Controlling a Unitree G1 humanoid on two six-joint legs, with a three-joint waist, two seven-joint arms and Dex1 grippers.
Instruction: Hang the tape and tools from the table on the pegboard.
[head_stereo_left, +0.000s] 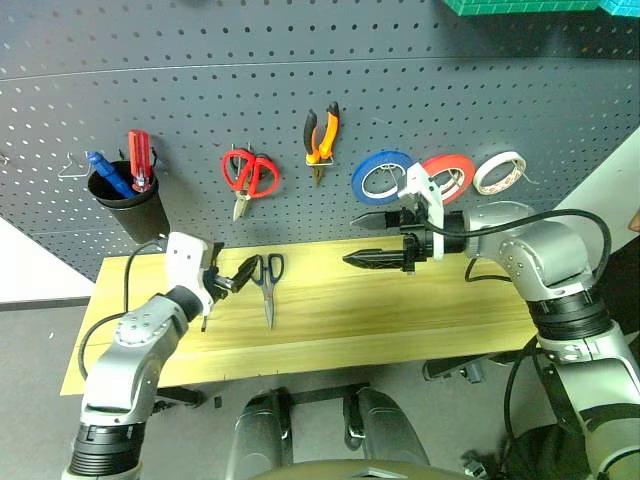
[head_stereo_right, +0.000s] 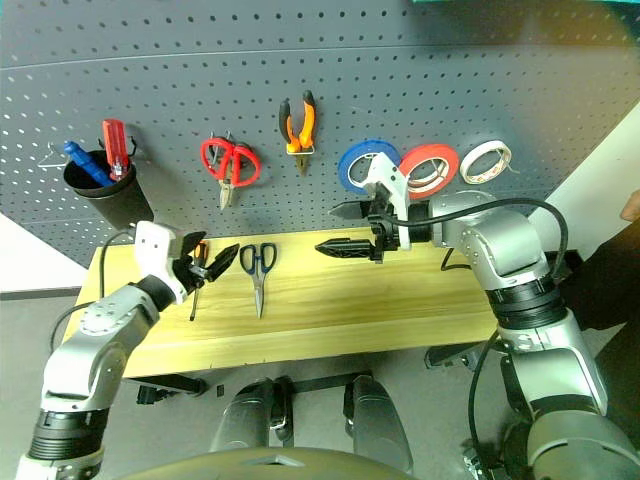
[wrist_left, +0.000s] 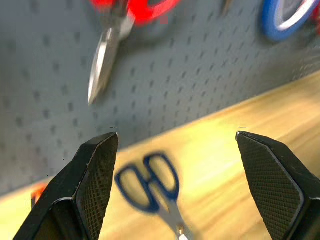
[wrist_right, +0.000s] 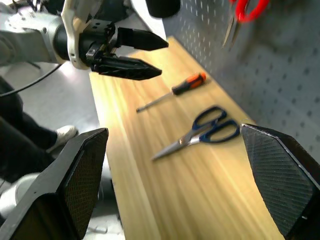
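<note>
Dark-blue-handled scissors (head_stereo_left: 268, 285) lie on the light wood table (head_stereo_left: 400, 310), blades toward me. Beside them lies the orange-and-black screwdriver (head_stereo_right: 195, 290). My left gripper (head_stereo_left: 235, 268) hovers open and empty well above the table, over the screwdriver and left of the scissors' handles. My right gripper (head_stereo_left: 350, 241) is open and empty. It points left, above the table's back edge and in front of the pegboard (head_stereo_left: 200, 80). The red tape (head_stereo_left: 455, 160) hangs on the pegboard, partly behind the right wrist. The orange-and-black pliers (head_stereo_left: 318, 150) hang further left.
A black cup (head_stereo_left: 125, 205) on the pegboard holds a blue tool and a red-handled screwdriver. Red-handled scissors (head_stereo_left: 248, 175), a blue tape roll (head_stereo_left: 358, 180) and a white roll (head_stereo_left: 500, 156) also hang there. A person's shoe (wrist_right: 57, 135) shows beyond the table's near edge.
</note>
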